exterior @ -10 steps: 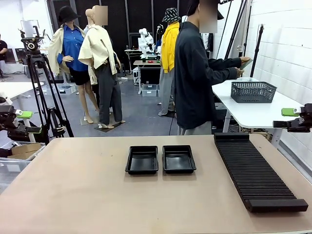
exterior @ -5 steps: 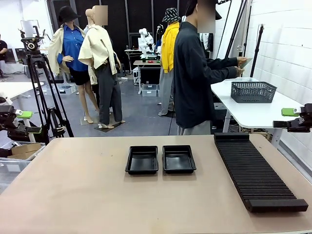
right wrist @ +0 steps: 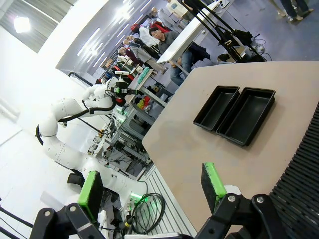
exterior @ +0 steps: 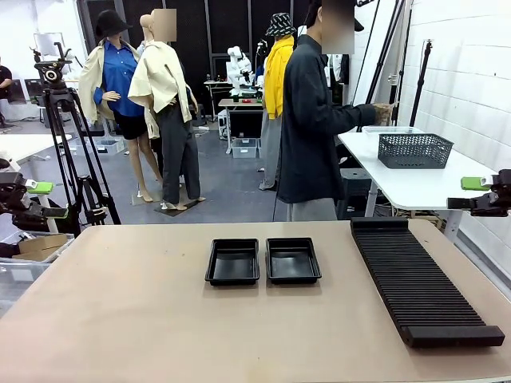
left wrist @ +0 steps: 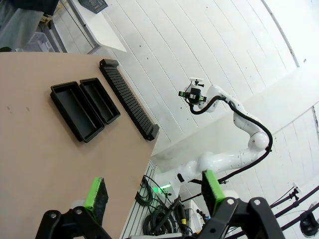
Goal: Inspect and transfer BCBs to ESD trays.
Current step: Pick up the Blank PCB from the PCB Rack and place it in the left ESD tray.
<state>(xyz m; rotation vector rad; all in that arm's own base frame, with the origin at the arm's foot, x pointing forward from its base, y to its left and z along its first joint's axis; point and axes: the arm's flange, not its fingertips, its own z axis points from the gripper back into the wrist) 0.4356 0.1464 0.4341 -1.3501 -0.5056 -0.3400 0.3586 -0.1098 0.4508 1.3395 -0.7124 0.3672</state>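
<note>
Two black ESD trays (exterior: 232,262) (exterior: 293,260) sit side by side at the table's middle, both empty. The same trays appear in the left wrist view (left wrist: 75,112) (left wrist: 99,99) and in the right wrist view (right wrist: 217,107) (right wrist: 246,115). The BCBs are out of view. My left gripper (exterior: 46,199) hangs open off the table's left side, far from the trays; its green pads (left wrist: 95,194) stand wide apart. My right gripper (exterior: 477,193) hovers open beyond the right edge, pads (right wrist: 212,180) apart, holding nothing.
A long black ribbed rack (exterior: 419,283) lies along the table's right side. Beyond the far edge a person (exterior: 311,120) stands turned toward a white side table with a dark mesh basket (exterior: 415,149). A tripod (exterior: 64,136) stands at far left.
The person has drawn both hands back from the wall toward the body, above the side table. Both arms and the trays have stayed put.
</note>
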